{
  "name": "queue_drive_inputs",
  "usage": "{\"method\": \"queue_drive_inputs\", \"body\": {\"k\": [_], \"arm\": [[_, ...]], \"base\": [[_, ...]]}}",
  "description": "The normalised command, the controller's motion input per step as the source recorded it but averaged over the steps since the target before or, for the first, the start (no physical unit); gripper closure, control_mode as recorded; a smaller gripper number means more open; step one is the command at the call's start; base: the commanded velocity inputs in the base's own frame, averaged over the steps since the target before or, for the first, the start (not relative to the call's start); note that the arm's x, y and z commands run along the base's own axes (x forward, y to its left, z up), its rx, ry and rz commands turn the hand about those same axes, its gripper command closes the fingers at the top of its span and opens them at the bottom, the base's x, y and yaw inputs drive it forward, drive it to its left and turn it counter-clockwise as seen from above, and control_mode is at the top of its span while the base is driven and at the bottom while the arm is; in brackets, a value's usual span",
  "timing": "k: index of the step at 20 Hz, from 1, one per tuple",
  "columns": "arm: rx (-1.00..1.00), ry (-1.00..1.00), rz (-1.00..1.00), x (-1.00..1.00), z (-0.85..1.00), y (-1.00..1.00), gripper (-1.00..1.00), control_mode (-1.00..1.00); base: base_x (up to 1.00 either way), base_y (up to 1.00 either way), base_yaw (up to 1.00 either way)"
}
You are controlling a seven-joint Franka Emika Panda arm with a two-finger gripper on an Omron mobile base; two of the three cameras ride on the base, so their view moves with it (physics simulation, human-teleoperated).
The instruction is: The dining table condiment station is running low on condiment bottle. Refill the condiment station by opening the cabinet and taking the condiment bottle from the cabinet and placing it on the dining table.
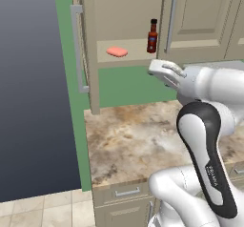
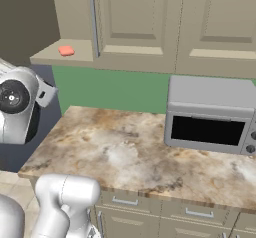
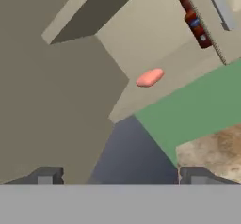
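The cabinet [image 1: 121, 25] is seen with its left door [image 1: 78, 49] swung open, a beige raised-panel leaf carrying a long, vertical silver bar handle. Inside, a flat beige shelf [image 1: 125, 55] is exposed. The condiment bottle [image 1: 152, 36], a slim red-brown glass form with a narrow neck, a black cap and a dark label, is stood upright at the shelf's 3 o'clock end, just beside the closed right door. A flat, smooth pink oval lump [image 1: 116, 52] is laid on the same shelf toward 9 o'clock of the bottle, apart from it.

In the hand view the claw [image 3: 120, 176] is shown spread wide, its two dark square tips set far apart with nothing between them; the bottle [image 3: 193, 19] is seen at 1 o'clock and the pink lump [image 3: 150, 77] near 2 o'clock.

Below the cabinet a matte green wall [image 1: 128, 85] is met by a glossy, mottled brown-beige marble surface [image 1: 138, 140]. In the right base view a boxy grey microwave [image 2: 210, 114] with a dark glass window is stood on that surface at 3 o'clock.
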Motion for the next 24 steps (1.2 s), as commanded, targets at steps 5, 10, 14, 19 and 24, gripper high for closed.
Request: {"method": "queue_drive_inputs", "body": {"k": [5, 10, 14, 19, 24], "arm": [[-0.5, -0.12, -0.31, -0.1, 0.26, -1.0, -1.0, -1.0], [-0.45, -0.12, -0.3, -0.11, 0.4, -0.97, -1.0, -1.0], [-0.33, -0.13, -0.26, -0.01, 0.4, -0.46, -1.0, -1.0], [-0.05, -0.01, -0.11, 0.0, 0.12, 0.0, -1.0, -1.0], [0.0, 0.0, 0.0, 0.0, 0.13, 0.0, -1.0, -1.0]], "base": [[0.0, 0.0, 0.0], [0.0, 0.0, 0.0], [0.0, 0.0, 0.0], [0.0, 0.0, 0.0], [0.0, 0.0, 0.0]]}}
